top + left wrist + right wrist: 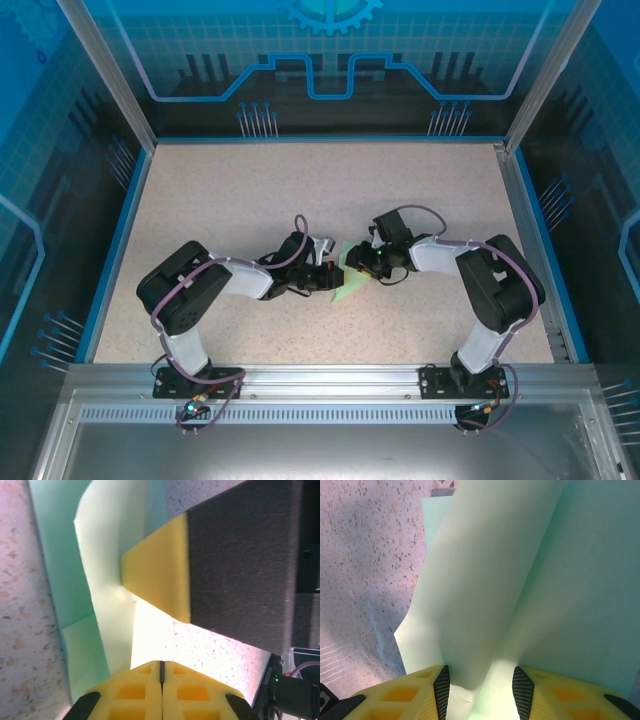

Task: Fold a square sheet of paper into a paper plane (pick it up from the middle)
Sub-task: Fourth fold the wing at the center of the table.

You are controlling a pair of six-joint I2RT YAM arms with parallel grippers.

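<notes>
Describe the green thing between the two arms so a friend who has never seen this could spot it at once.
Start at the speckled beige table with its blue rim, then go to its middle, where the left gripper and the right gripper nearly meet. Between them is the sheet of paper: thin, pale mint green, partly folded, the one green thing among the black arms.

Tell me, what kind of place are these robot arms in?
Probably a robot lab booth. A speckled table sits inside metal frame posts, blue walls printed with a gear and circuit lines surround it, and the left arm and right arm are bolted to a rail at its near edge.
</notes>
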